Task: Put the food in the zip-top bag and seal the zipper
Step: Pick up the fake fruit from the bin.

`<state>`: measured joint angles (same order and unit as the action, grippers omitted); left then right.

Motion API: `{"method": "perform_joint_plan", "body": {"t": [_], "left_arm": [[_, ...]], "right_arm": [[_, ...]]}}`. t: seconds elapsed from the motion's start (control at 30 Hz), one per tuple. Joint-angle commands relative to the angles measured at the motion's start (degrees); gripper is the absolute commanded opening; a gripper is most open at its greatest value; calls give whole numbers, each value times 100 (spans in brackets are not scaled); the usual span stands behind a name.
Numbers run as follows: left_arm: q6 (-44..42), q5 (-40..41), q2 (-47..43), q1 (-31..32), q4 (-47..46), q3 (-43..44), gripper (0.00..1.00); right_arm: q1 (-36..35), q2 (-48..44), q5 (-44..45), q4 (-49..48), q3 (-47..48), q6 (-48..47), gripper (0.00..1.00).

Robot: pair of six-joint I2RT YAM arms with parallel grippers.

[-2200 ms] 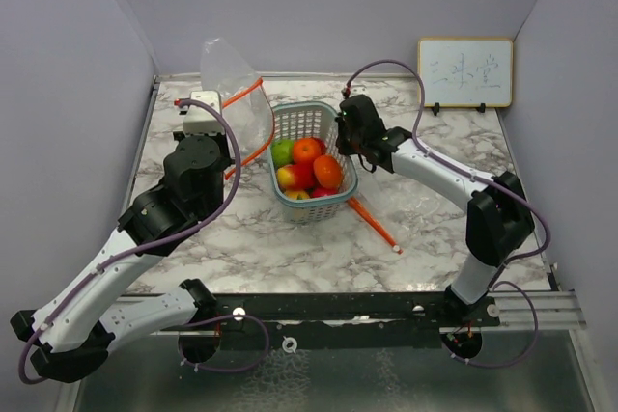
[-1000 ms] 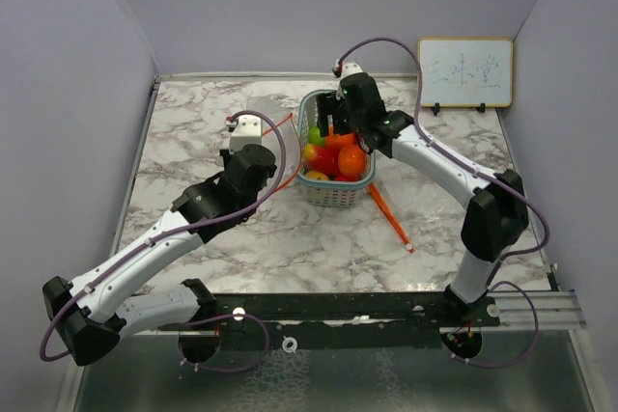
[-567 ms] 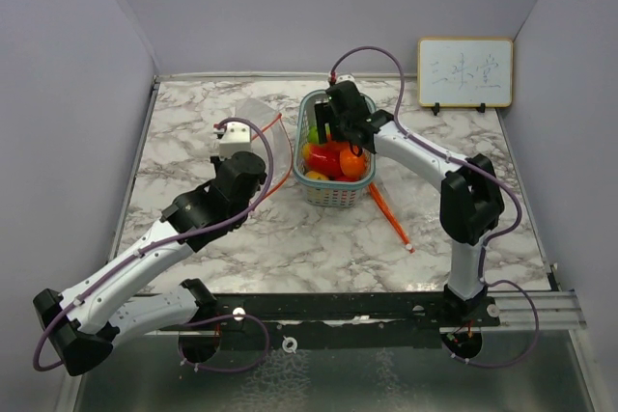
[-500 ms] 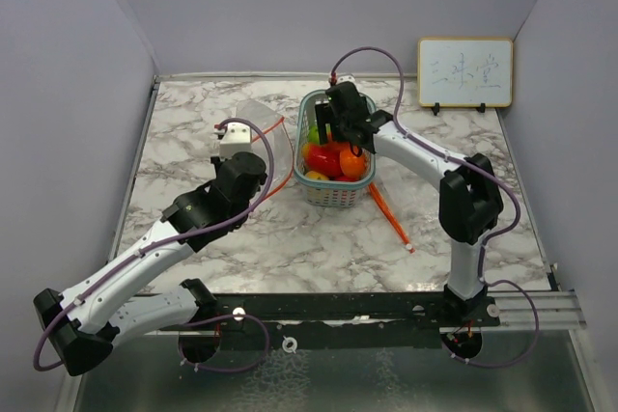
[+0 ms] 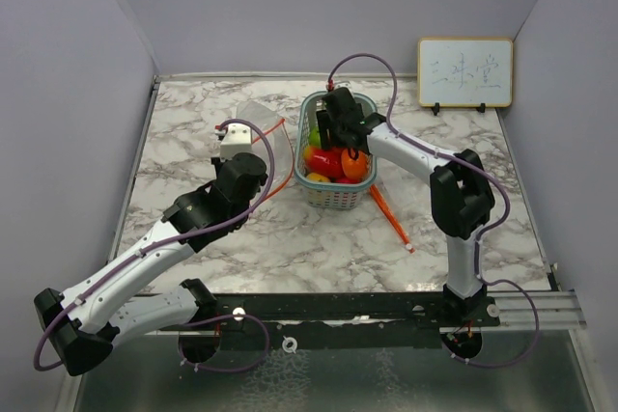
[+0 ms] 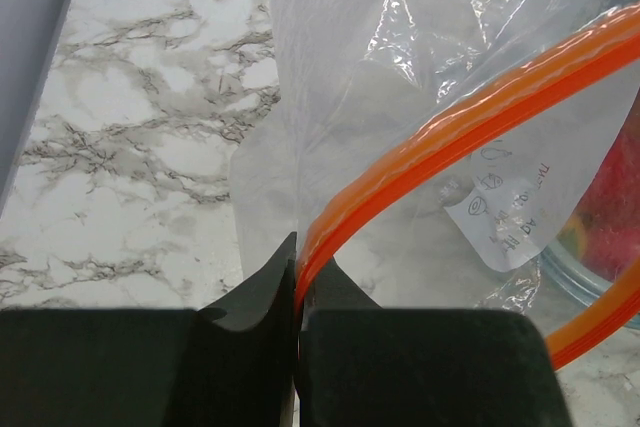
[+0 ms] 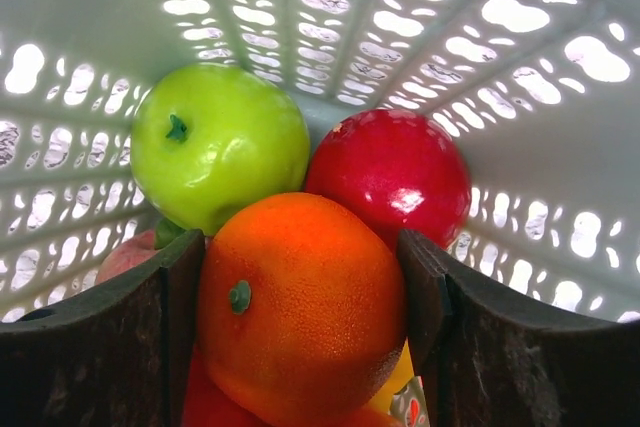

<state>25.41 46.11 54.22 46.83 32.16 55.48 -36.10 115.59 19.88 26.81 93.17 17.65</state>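
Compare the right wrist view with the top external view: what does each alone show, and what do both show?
Right wrist only: the right gripper with a finger against each side of the orange fruit. Top external only: the left gripper at the zip-top bag, and the whiteboard. Both: the teal basket holding red, orange and green fruit.
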Motion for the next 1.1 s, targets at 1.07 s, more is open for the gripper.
{"method": "perform_joint_plan", "body": {"t": [1.07], "left_arm": [[735, -1631, 895, -482, -727, 610, 0]], "right_arm": [[-80, -3568, -6427, -5821, -3379, 1752, 32]]}}
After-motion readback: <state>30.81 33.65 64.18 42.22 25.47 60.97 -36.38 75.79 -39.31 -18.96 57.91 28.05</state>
